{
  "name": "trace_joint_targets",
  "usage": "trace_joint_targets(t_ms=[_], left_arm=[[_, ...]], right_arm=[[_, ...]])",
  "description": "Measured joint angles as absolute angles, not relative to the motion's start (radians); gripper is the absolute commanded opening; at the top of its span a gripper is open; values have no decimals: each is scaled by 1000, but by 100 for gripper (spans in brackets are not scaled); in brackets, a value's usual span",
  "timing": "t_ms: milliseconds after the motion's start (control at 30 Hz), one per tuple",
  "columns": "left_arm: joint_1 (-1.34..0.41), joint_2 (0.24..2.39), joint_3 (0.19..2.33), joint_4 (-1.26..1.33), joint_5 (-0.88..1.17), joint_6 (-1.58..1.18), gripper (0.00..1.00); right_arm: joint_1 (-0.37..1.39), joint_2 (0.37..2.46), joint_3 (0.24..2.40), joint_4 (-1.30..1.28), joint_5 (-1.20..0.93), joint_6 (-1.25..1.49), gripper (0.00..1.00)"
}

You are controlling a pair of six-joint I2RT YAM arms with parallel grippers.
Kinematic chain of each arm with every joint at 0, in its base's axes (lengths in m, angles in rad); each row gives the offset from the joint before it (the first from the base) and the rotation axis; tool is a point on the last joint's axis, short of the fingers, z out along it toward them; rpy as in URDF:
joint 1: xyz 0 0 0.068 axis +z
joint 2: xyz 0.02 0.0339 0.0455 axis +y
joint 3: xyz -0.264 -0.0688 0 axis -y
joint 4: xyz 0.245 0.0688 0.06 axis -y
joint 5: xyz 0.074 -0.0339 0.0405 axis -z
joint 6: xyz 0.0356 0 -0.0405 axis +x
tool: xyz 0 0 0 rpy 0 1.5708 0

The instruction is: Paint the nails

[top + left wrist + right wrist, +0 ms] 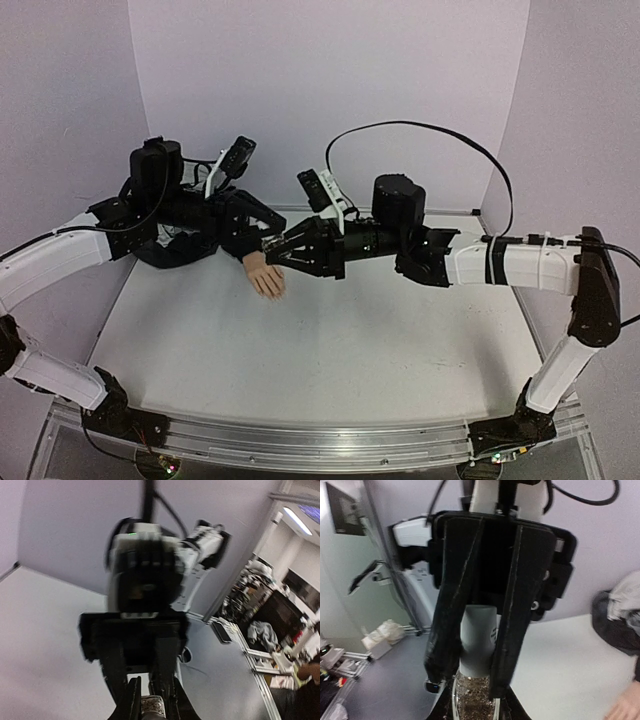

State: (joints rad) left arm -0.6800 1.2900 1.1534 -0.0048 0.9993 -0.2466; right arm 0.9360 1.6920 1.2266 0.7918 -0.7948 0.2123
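Pincers seen from above: my left pincer [258, 236] and right pincer [285, 247] meet tip to tip over the far part of the white table [330, 350], just left of its middle. Both are narrowed on one small pale object that is too small to name from here. Just beside them lies the peach mannequin hand [266, 273], coming out of a dark sleeve [190, 240] with its fingers toward the near edge. The nails [275, 291] sit at those fingertips, apart from both pincers and too tiny to make out.

Left wrist view, blurred: my left fingers [131, 700], black and tapering, stand almost together at the bottom edge. They are clamped on the cap of a bottle [152, 706] of silvery, grainy contents. The blocky black front of my right pincer faces me.

Right wrist view: my left fingers [512, 610], flat matte black bars, are drawn in on both sides of a smooth, pale grey, cylindrical cap [479, 640]. Only this view shows the cap, which sits directly on the clear glitter-filled bottle. At the lower right edge the hand appears as a peach blur below the sleeve, its nails indistinct.
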Motion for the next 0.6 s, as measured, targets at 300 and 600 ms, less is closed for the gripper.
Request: trace_joint_targets(t_ms=[300,600], left_arm=[[-767,1266,1198,70,1133,-102,44],[-696,1172,1143,24,784,-245,86]], right_arm=[[978,1606,1158,925,-873,261,0],[971,1580,1134,743,-520,98,0]])
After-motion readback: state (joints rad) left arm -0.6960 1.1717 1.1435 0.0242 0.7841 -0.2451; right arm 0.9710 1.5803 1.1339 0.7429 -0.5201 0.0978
